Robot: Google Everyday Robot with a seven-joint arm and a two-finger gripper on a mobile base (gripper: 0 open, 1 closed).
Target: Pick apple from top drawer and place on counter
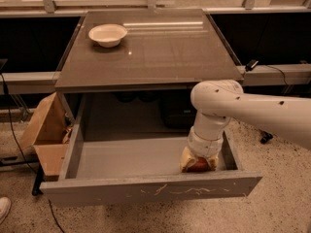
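Observation:
The top drawer [146, 191] is pulled open under the counter [160, 47], its grey front panel marked with pale scratches. The red-orange apple [198, 165] lies in the drawer's front right corner. My gripper [199, 162] reaches straight down into that corner from the white arm [252, 108]. Its tan fingers [186, 159] sit on either side of the apple and close against it. The apple is low, at the drawer floor.
A white bowl [108, 34] stands on the counter's back left. A brown cardboard box [46, 135] sits on the floor left of the drawer. A white shoe tip [4, 208] shows at the bottom left. Cables run along the floor.

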